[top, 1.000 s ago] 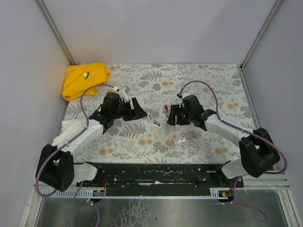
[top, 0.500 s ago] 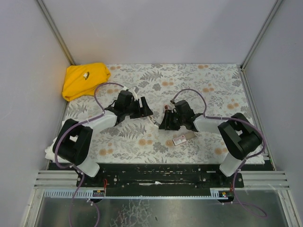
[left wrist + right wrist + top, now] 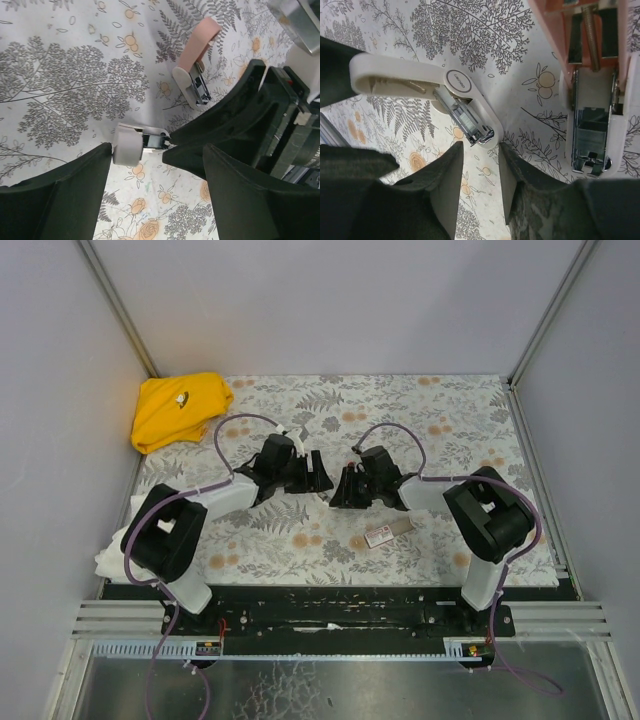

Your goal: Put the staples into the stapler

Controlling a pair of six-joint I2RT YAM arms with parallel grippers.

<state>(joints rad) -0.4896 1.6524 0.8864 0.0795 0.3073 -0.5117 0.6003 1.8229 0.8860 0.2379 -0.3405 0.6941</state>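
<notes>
Wide-open left gripper (image 3: 156, 152) straddles the small white plastic stapler (image 3: 420, 82) at its rear; right gripper (image 3: 480, 150), half-narrowed and empty, seems lined up. Next, pinch its metal nose.

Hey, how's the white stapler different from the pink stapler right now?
The white stapler has a plain white body; the pink stapler has a pink one with white trim. The white one stands open on its base just off the tips of the right tool; the pink one lies beside that tool, opened, spring rod bare. Both are small, with silvery metal parts.
</notes>
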